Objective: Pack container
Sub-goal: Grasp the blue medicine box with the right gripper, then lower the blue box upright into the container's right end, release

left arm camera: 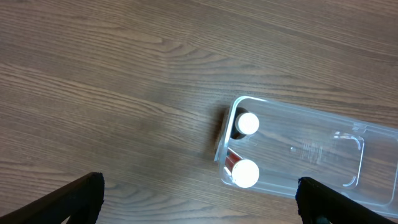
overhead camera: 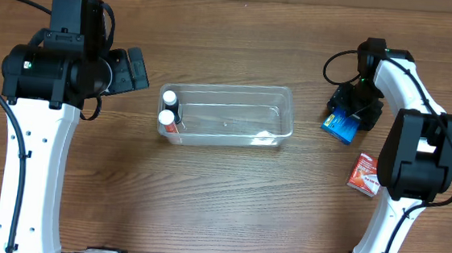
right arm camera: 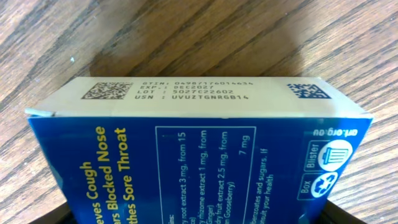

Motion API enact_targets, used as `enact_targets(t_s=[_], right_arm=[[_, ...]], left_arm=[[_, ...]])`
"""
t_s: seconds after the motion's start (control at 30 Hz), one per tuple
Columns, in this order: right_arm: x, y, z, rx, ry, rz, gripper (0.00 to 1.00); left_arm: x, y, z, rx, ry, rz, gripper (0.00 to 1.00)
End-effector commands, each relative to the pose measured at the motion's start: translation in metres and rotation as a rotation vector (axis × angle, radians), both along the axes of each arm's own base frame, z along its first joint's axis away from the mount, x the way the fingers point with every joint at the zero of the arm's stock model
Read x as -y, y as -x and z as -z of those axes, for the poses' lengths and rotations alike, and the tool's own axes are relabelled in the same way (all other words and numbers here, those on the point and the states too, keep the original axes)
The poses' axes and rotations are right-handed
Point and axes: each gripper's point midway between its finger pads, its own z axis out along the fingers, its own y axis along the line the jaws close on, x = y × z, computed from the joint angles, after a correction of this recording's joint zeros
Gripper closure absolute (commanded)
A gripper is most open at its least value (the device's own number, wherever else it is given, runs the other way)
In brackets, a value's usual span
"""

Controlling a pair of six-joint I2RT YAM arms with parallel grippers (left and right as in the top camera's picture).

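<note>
The clear container [overhead camera: 286, 107] lies in the middle of the table, long side left to right. Two white-capped bottles [overhead camera: 168, 98] [overhead camera: 166, 118] stand in its left end. The left wrist view shows the container [left arm camera: 311, 155] and the same bottles [left arm camera: 248, 123] [left arm camera: 245, 173]. My left gripper [overhead camera: 137, 69] [left arm camera: 199, 184] is open and empty, above the table just left of the container. My right gripper [overhead camera: 348, 112] is shut on a blue medicine box [overhead camera: 340, 125] [right arm camera: 205, 162] right of the container. Its fingers show only at the bottom corners of the right wrist view.
A small red box [overhead camera: 364, 171] lies flat on the wooden table near the right arm's base, in front of the blue box. Black cables hang by both arms. The right arm's white links stand at the right edge.
</note>
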Motion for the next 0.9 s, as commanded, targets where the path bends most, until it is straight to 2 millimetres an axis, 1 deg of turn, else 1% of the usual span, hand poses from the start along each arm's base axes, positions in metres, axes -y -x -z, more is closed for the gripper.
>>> enact_targets(t_s=[0.0,0.1,0.2,0.23,0.33,0.4,0.43,0.53,0.6,0.63,0.67,0.77,0.87], right_arm=[[-0.001,0.004,0.003,-0.019,0.008,-0.009,0.24],[-0.001,0.006,-0.005,-0.029,0.007,-0.015,0.23],[-0.001,0.001,-0.026,0.0,0.006,-0.06,0.24],[-0.001,-0.001,-0.035,0.018,0.007,-0.066,0.24],[-0.005,-0.01,-0.075,0.097,0.012,-0.099,0.24],[-0.012,-0.011,-0.105,0.154,0.016,-0.133,0.24],[-0.015,-0.011,-0.116,0.176,0.017,-0.15,0.24],[-0.039,-0.007,-0.165,0.292,0.023,-0.244,0.24],[-0.062,0.002,-0.197,0.368,0.02,-0.318,0.24],[-0.073,0.007,-0.209,0.397,0.017,-0.351,0.24],[-0.082,0.011,-0.217,0.418,0.015,-0.379,0.24],[-0.121,0.026,-0.242,0.487,-0.006,-0.487,0.23],[-0.154,0.037,-0.243,0.492,-0.028,-0.573,0.23]], left_arm=[[0.001,-0.002,-0.004,0.011,0.0,0.018,0.0],[0.001,-0.002,-0.004,0.012,0.0,0.018,0.0],[0.001,-0.002,-0.004,0.012,0.0,0.018,0.0],[0.001,-0.002,-0.004,0.012,0.0,0.018,0.0],[0.001,-0.002,-0.003,0.01,0.0,0.018,0.0],[0.001,-0.002,-0.003,0.009,0.0,0.018,0.0],[0.001,-0.002,-0.003,0.009,0.0,0.018,0.0],[0.001,-0.002,-0.003,0.009,0.0,0.018,0.0],[0.001,-0.002,-0.003,0.009,0.0,0.018,0.0],[0.001,-0.002,-0.003,0.009,0.0,0.018,0.0],[0.001,-0.002,-0.003,0.009,0.0,0.018,0.0],[0.001,-0.002,-0.003,0.009,0.0,0.018,0.0],[0.001,-0.002,-0.003,0.009,0.0,0.018,0.0]])
